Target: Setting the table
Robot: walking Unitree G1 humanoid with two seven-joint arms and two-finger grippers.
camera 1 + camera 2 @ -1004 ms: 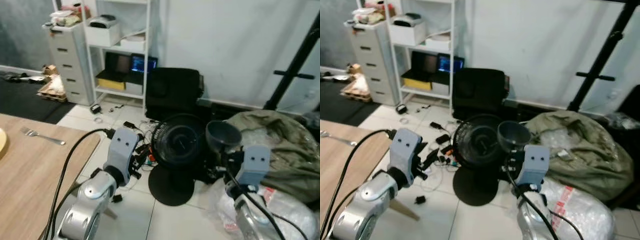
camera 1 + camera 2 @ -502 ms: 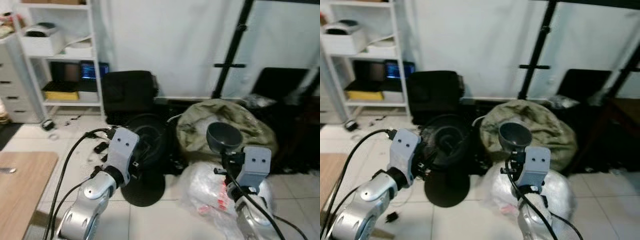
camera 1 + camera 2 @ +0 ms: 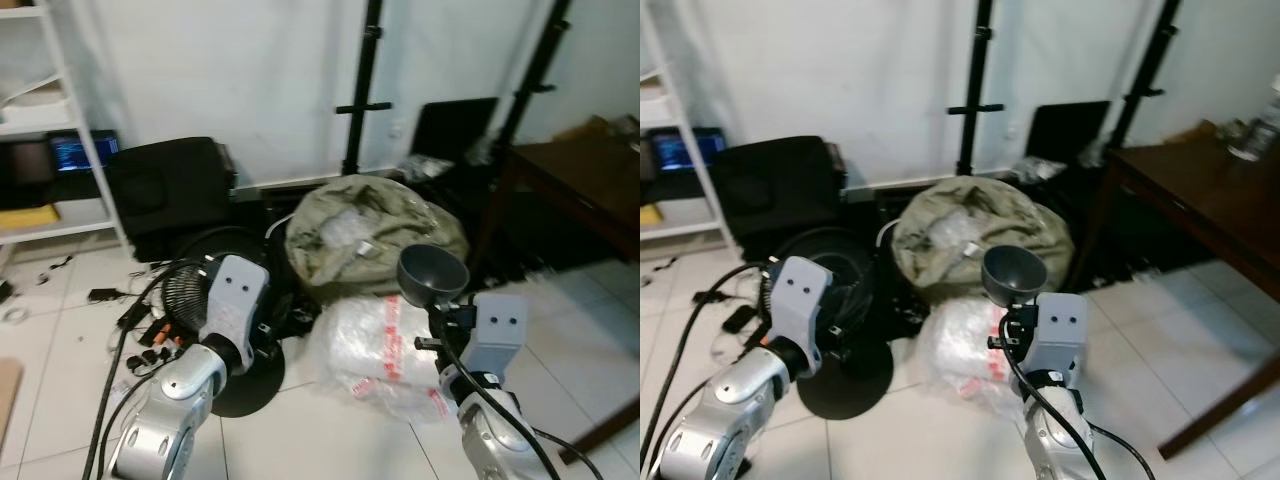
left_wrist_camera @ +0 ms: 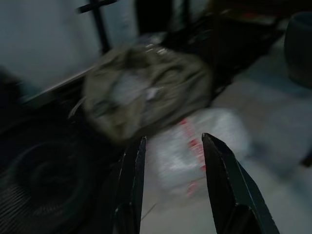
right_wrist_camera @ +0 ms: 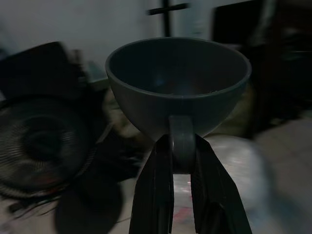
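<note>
Right gripper (image 5: pixel 181 151) clenched on my grey cup's (image 3: pixel 432 273) handle, held upright | left gripper (image 4: pixel 170 146) hung parted, holding nothing | green bag (image 3: pixel 370 235) ahead

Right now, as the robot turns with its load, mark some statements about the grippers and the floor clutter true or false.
1. The right gripper is shut on the handle of a dark grey cup. True.
2. The cup hangs upside down. False: it is upright, mouth up.
3. The left gripper holds a fork. False: its fingers are apart with nothing between them.
4. A black floor fan lies on the tiles beside an olive green bag. True.
5. A dark wooden table stands to the robot's right. True.
</note>
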